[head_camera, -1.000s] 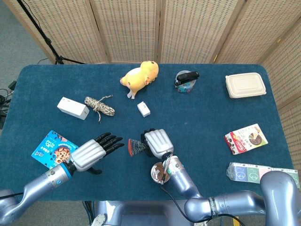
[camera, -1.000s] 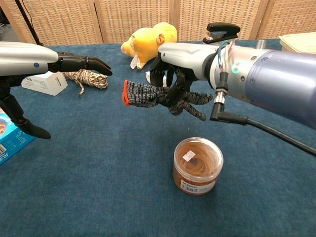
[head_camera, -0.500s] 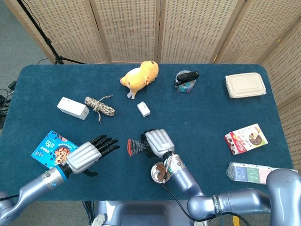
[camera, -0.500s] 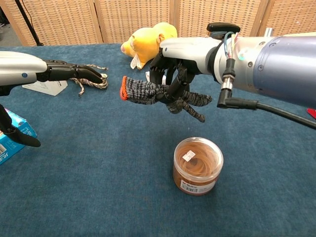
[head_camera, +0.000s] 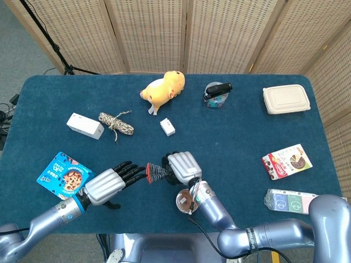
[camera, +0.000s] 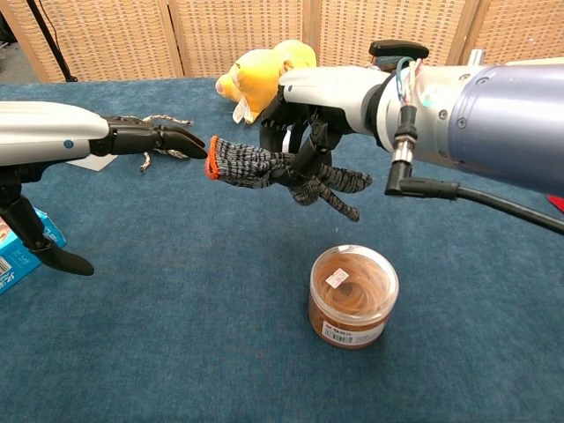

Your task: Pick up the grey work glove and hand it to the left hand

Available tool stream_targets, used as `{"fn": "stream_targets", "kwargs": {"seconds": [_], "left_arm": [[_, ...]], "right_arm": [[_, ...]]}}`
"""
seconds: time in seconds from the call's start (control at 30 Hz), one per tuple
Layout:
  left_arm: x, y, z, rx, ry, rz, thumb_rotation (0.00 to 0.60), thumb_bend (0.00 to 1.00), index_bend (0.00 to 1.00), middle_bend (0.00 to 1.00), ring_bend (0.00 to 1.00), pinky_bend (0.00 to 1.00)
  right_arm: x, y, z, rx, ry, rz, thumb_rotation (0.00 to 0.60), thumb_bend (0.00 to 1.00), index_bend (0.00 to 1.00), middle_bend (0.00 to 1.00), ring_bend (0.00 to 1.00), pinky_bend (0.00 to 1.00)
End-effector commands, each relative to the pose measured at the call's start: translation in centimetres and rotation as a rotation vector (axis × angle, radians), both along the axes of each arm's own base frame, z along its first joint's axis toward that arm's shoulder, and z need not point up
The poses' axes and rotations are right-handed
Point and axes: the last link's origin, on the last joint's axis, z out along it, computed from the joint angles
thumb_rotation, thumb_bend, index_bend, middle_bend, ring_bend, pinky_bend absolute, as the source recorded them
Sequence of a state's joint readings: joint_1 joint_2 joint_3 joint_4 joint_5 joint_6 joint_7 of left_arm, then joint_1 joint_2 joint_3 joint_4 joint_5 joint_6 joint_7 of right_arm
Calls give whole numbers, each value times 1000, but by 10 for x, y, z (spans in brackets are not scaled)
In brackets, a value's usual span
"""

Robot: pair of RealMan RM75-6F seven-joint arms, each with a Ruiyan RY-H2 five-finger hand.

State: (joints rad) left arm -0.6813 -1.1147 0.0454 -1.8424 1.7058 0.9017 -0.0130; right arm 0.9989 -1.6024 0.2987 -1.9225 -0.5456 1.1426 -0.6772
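The grey work glove with an orange cuff hangs in the air, held by my right hand above the table. In the head view the glove pokes out to the left of my right hand. My left hand stretches flat toward it, fingers apart, its fingertips just short of the orange cuff. In the head view, my left hand lies left of the glove, with nothing in it.
A clear tub of brown rings stands nearer to me than my right hand, by its wrist. A cookie box lies left of my left hand. Further back are a rope bundle, a white box, a yellow plush and a small white block.
My left hand has come right toward the glove and narrowed the gap. My right hand has shifted the glove slightly left, so the cuff now nearly meets the left fingertips.
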Motion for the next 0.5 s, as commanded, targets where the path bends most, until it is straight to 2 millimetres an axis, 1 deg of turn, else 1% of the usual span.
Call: {"fn": "stream_targets", "kwargs": {"seconds": [0.03,0.5], "left_arm": [[2,0,-3,-6,4,-2,600,0,0,0,0,0],[14,1,-10,-2,6,-12,600,0,0,0,0,0]], "right_arm": [[1,0,0,4,-8,-5,600,475,537,390,341,531],[2,2,-1,15,-30,-15,600,474,537,390,341,531]]}}
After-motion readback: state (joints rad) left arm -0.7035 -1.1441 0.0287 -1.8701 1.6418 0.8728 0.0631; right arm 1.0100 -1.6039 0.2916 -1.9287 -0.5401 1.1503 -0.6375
